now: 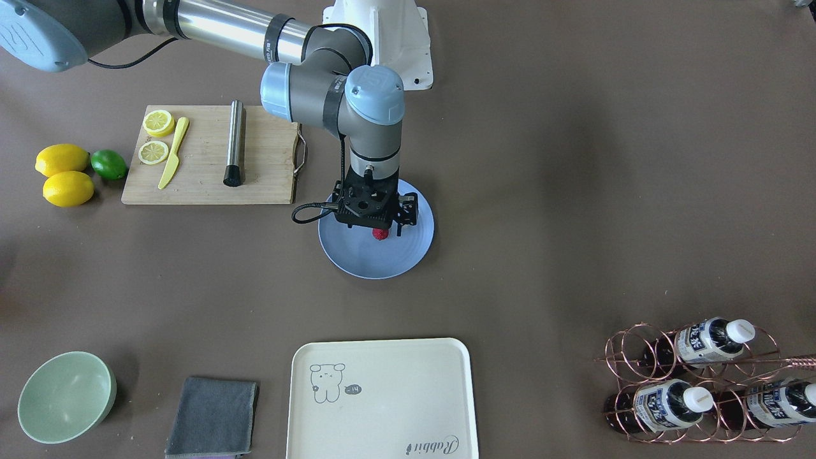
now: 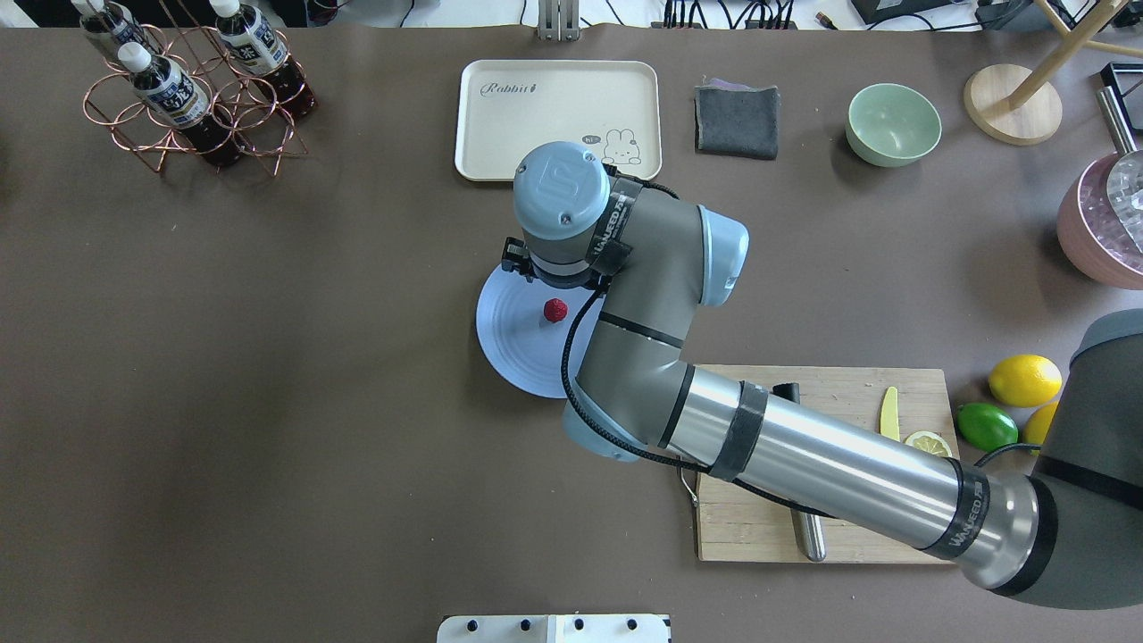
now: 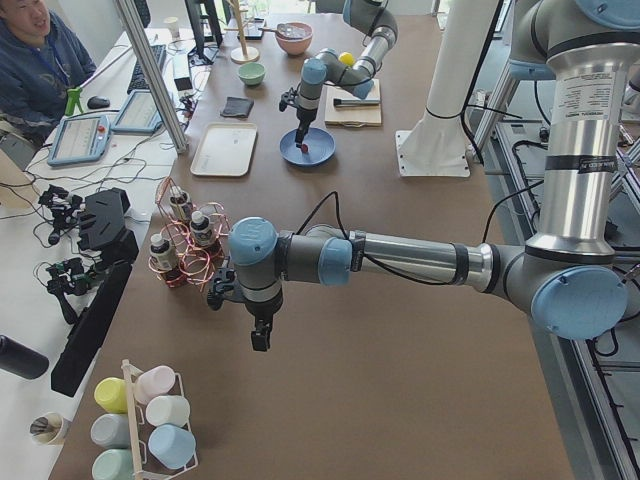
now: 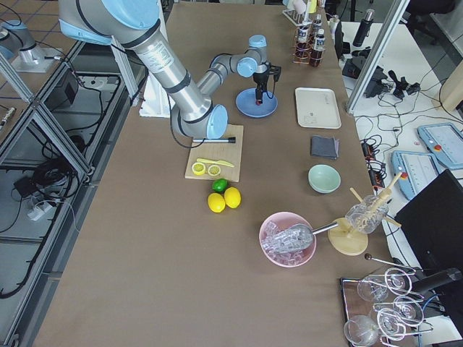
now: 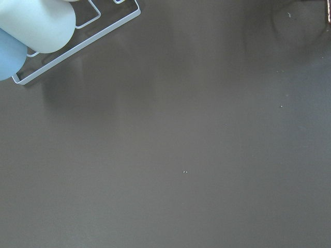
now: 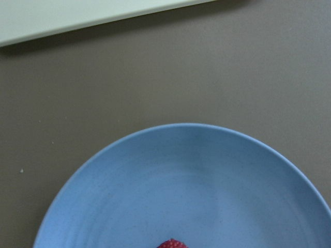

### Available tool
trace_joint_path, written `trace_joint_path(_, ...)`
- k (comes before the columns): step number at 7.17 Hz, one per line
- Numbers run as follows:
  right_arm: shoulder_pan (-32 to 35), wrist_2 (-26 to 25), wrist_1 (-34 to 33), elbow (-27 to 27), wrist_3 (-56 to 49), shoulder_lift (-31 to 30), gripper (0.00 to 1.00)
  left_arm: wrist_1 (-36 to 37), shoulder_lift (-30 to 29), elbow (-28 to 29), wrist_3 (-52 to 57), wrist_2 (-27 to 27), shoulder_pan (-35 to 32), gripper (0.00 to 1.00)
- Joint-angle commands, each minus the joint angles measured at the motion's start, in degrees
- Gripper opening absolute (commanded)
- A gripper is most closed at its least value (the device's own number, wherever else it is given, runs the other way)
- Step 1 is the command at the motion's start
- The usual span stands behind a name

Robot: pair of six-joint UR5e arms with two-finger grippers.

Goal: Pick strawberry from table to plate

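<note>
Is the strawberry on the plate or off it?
On it, it seems: the strawberry shows inside the plate's rim. It rests there, not held.

Strawberry (image 2: 554,310): small, dark red, bumpy, roundish. Placed over the inner rings of the plate (image 2: 504,344), slightly toward 1 o'clock of its centre in the overhead view, close to centre in the front-facing view. Resting on the surface. Only the red tip visible at 6 o'clock in the right wrist view. Plate: round, pale blue, faint concentric rings, lying flat near the middle of the table (image 2: 268,357), a matte grey-brown surface.
</note>
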Motion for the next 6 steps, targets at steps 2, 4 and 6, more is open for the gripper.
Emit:
trace_joint_path(2,11.0,8.6,-6.1,8.3,-12.4,-8.8,1.00,0.1,0.0,0.3,-0.1,0.2,0.0,0.98)
trace_joint_path(4,20.6,14.2,-7.4,15.0,-30.8,-19.2,1.00,0.1,1.7,0.3,0.0,0.3,0.0,0.98)
trace_joint_path(6,29.9,18.7,-7.0,17.2,-50.0,-28.4,1.00,0.1,2.8,0.2,-0.1,0.2,0.0,0.98)
